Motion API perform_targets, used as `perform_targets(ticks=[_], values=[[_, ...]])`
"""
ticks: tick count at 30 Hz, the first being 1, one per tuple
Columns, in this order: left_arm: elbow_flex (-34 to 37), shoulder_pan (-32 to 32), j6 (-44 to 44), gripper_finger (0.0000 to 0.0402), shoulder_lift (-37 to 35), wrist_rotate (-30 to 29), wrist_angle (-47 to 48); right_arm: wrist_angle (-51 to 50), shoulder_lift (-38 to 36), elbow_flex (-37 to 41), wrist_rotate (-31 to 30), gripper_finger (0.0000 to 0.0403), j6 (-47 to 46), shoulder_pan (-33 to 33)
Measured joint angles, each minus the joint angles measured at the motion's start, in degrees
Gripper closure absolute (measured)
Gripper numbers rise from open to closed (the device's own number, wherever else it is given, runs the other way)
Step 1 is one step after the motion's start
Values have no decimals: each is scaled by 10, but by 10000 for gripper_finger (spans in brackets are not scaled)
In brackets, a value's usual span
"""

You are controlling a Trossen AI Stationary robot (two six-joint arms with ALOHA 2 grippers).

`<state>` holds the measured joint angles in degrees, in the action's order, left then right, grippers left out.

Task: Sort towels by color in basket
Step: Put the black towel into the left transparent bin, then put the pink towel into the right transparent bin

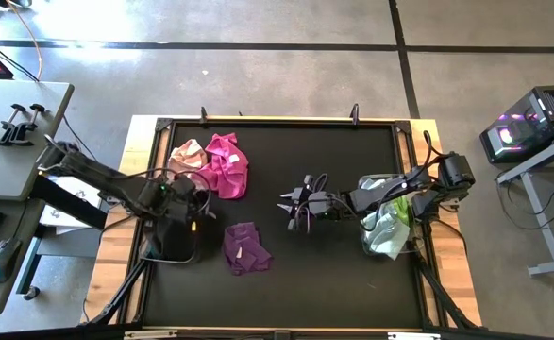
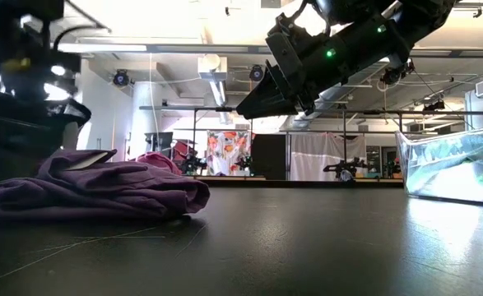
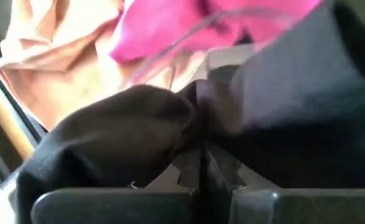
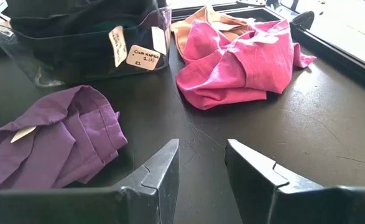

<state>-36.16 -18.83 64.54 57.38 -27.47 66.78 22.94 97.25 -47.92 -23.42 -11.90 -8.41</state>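
Purple towel (image 2: pixel 101 189) lies crumpled on black table (image 2: pixel 307 247), workshop behind.

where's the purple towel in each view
High view: purple towel, lower centre-left of the mat.
Low view: it lies at the left, nearest the camera.
Left wrist view: not in it.
Right wrist view: left side.
Shared landmark: magenta towel, seen beyond it.

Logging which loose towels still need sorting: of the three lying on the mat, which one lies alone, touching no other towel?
The purple towel. It lies by itself near the mat's middle, while the magenta towel and the pink towel lie bunched against each other farther back.
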Motion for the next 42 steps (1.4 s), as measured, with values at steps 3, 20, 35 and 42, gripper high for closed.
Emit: perform_targets(ticks=[3,20,35,42], values=[[40,5,10,401,1,7,-44,0,0,0,0,277,0,0],[-29,20,-25,401,-2,47,11,0,0,0,0,277,2,0],[-147,-28,-82,401,-7,-133,74,120,45,0,1,277,49,8],[-115,-96,-44,401,-7,-244,-20,240,167,-66,16,270,168,39]])
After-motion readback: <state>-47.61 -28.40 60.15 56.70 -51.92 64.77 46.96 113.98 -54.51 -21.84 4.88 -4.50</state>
